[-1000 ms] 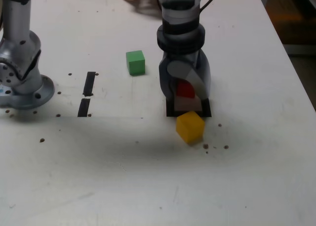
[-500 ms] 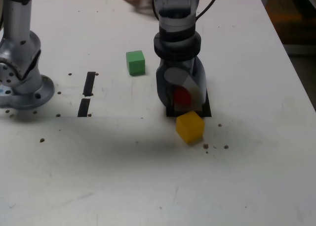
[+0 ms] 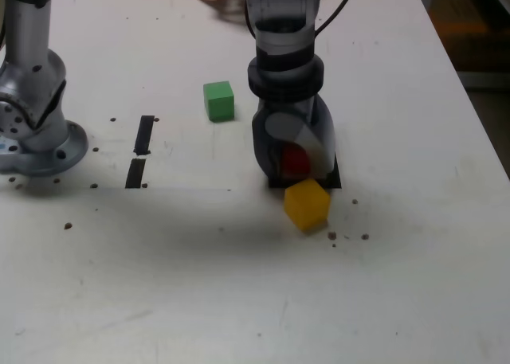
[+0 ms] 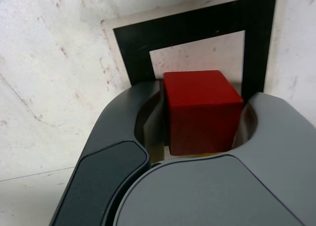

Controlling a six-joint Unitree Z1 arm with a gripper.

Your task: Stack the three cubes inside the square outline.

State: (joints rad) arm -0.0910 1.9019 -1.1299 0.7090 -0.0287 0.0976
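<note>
Shifted slightly near the table's (image 3: 414,276) middle in the exterior view, the part-open gripper (image 4: 203,129) straddles the smooth red cube (image 4: 200,90), grip unclear, at the half-hidden square outline (image 4: 192,23); yellow cube (image 3: 307,205) nearby, green cube (image 3: 219,101) apart.

Green cube (image 3: 219,102), yellow cube (image 3: 307,205) on table (image 3: 191,284)

Tight by the square outline (image 4: 197,23), roomy toward the exterior view's right.
In the exterior view, obstructed at the outline's lower edge by the yellow cube (image 3: 307,205), near the hand (image 3: 296,162); passable between hand and green cube (image 3: 219,102), and over bare bench (image 3: 199,284) below; blocked far left by a grey upright (image 3: 38,117).
</note>
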